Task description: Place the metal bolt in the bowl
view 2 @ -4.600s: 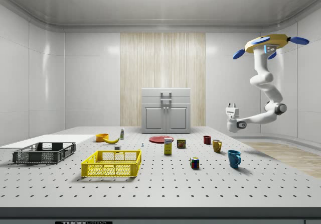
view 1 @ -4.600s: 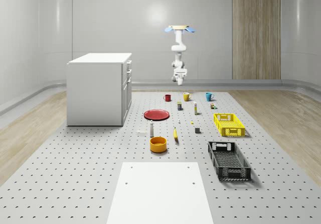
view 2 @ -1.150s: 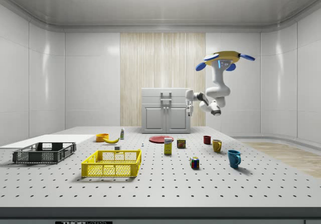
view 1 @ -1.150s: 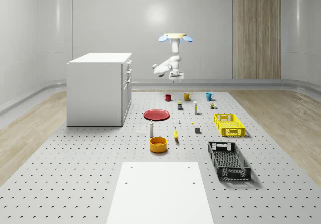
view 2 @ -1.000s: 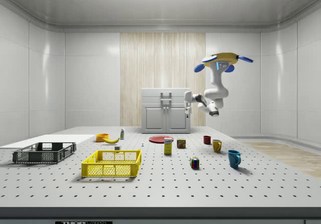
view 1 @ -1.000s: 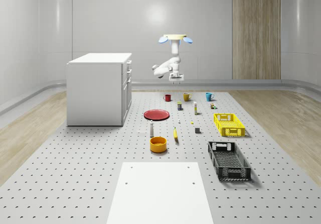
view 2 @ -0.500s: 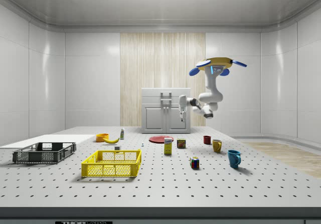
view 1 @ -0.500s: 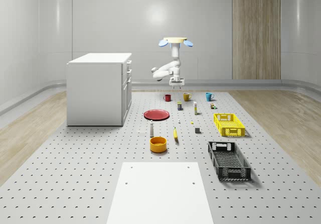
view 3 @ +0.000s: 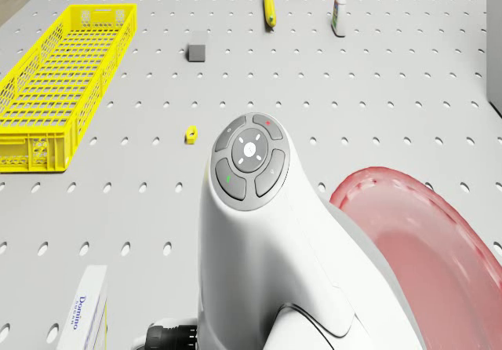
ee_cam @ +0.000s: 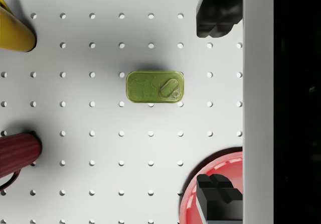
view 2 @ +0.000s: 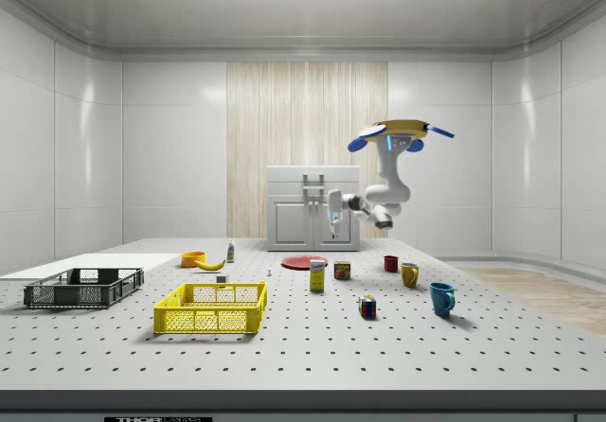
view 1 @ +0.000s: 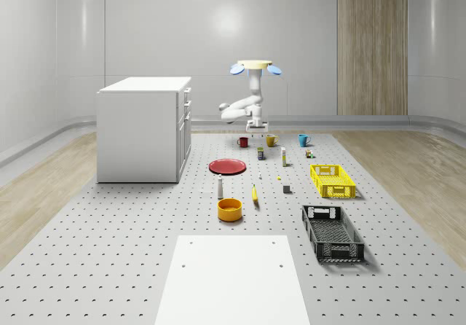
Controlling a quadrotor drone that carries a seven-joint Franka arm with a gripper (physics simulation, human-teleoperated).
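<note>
— Perforated grey table [view 1: 109,252], seen in the whole-scene view. Where is the drone [view 1: 255,66]?
— It hovers over the far end, at 1 o'clock from the red plate [view 1: 228,166]. The gripper [ee_cam: 219,108] hangs over the green tin [ee_cam: 155,87], fingers [ee_cam: 219,15] spread wide, holding nothing.
— And the metal bolt [view 1: 260,176]?
— It lies on the table, roughly 1 o'clock from the orange bowl [view 1: 229,208] and 6 o'clock from the tin, well apart from the gripper.

The drone [view 1: 254,67] hovers over the far table [view 1: 109,245], its gripper [view 2: 333,216] spread well above a green tin [ee_cam: 155,87]. Red plate [view 1: 228,166], mugs [view 1: 271,141] and cabinet [view 1: 142,128] crowd nearby; a banana and a white bottle lie close beside the orange bowl [view 1: 229,209].
</note>
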